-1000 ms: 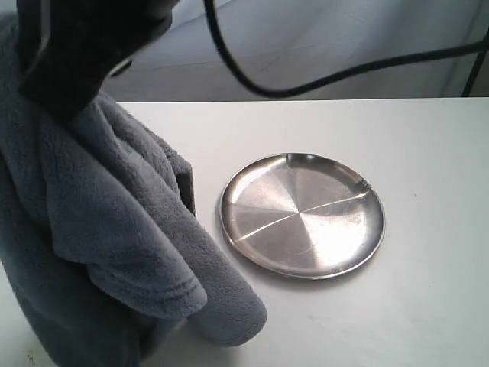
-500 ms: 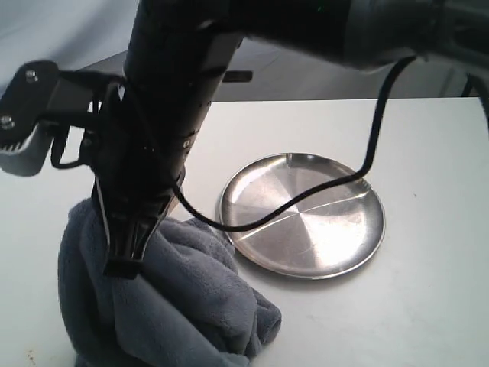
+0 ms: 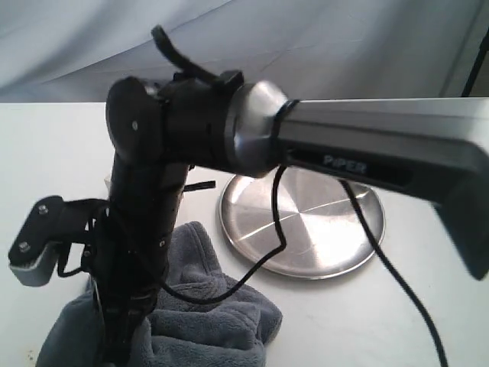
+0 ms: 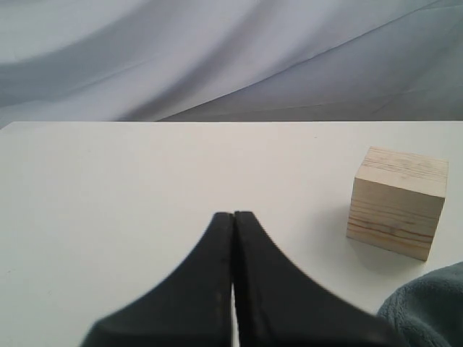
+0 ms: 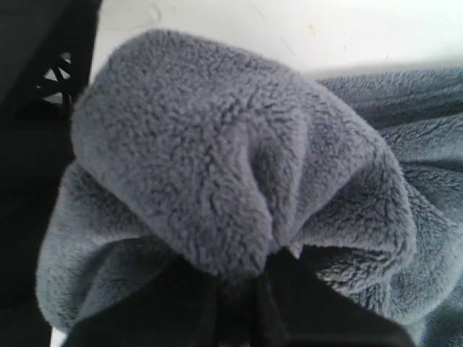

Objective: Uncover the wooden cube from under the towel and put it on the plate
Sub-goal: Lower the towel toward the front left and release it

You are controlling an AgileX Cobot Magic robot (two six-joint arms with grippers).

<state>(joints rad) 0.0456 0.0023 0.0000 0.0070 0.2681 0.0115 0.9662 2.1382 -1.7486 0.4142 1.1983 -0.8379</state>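
Note:
The wooden cube stands uncovered on the white table in the left wrist view; in the exterior view the right arm hides it. My left gripper is shut with nothing in it, a short way from the cube. The dark grey towel lies bunched at the table's front left, with one edge next to the cube. My right gripper reaches across to the left and is shut on a fold of the towel. The shiny steel plate sits bare near the middle.
The right arm's silver and black body spans the exterior view from the right, passing above the plate, with a black cable hanging over it. A grey curtain backs the white table.
The right arm has come down at the front left with the towel, which went from hanging high to a heap on the table. The plate has not moved.

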